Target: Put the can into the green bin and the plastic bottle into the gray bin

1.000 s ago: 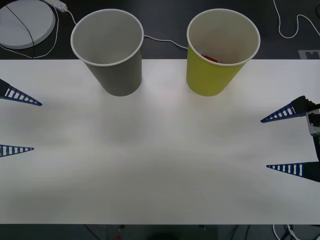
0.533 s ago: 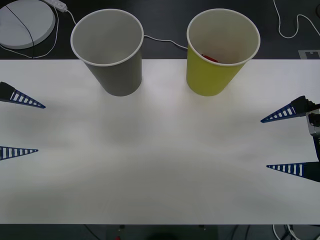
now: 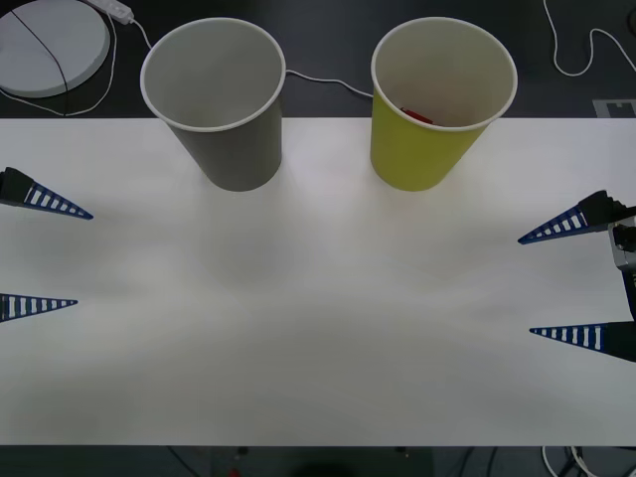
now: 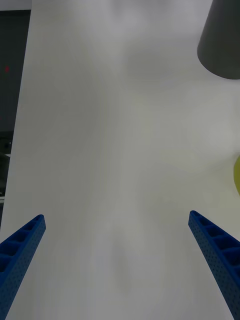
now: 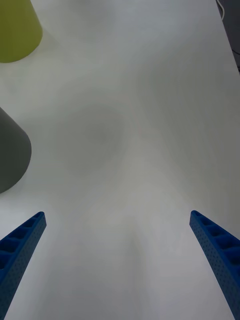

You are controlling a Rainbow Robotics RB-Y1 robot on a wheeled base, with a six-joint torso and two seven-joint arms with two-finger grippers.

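From the front, a white worktop point(image 3: 318, 328) carries the gray bin point(image 3: 217, 99) and green bin point(image 3: 440, 99) at its far edge. A red-marked scrap of the can point(image 3: 417, 116) shows inside the green bin. Behind lie a dark floor, white cables point(image 3: 576, 50) and a round white disc point(image 3: 50, 45). The left tool point(image 3: 42, 253) and right tool point(image 3: 561, 283) sit wide at the sides.

The right wrist view shows bare worktop and the gray bin's base.

The left wrist view shows both bins' bases.

A white table point(image 3: 318, 328) spans the scene. Beyond its far edge, on the dark floor at far left, sits a round white disc point(image 3: 50, 45) (a dark cord crosses it). A thin white cable point(image 3: 586, 55) loops at far right.
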